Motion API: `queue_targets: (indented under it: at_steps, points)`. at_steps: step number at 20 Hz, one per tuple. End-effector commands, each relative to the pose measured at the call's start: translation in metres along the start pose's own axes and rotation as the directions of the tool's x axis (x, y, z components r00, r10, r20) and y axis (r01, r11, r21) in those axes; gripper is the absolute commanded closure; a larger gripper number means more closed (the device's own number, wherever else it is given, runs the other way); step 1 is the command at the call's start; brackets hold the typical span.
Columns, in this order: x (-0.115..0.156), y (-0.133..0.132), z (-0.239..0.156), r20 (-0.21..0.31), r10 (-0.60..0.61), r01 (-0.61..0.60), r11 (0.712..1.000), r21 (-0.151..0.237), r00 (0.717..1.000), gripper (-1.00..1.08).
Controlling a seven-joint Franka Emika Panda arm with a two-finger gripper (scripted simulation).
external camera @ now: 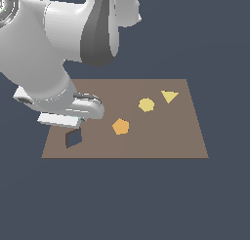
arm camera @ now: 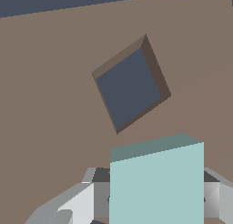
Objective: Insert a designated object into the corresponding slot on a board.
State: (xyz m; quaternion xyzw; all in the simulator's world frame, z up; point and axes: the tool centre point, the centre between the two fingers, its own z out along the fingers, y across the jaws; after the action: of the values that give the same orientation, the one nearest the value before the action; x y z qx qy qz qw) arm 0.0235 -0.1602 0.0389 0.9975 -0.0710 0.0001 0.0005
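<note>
Teal piece [arm camera: 157, 182] clamped in my gripper [arm camera: 154, 198]; diamond slot [arm camera: 129, 86] just ahead on brown board [arm camera: 50, 104], piece above it.

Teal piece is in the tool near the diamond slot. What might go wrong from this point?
1. In the wrist view the teal piece sits off to one side of the diamond slot, not over it; lowered now, it would likely land on the board.
2. The piece's edges look turned relative to the slot's edges, so it may jam on the rim.
3. In the exterior view the tool hides the piece, so alignment can only be judged from the wrist.
</note>
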Motion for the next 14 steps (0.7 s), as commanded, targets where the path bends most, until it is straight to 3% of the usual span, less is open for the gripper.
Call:
queue_targets:
  at_steps: [1,14]
  points:
    - [0.013,0.001,-0.001,0.000,-0.083,0.083,0.997,0.000,0.997,1.08]
    - [0.057,-0.006,-0.002,0.000,-0.345,0.345,0.938,0.000,0.938,1.08]
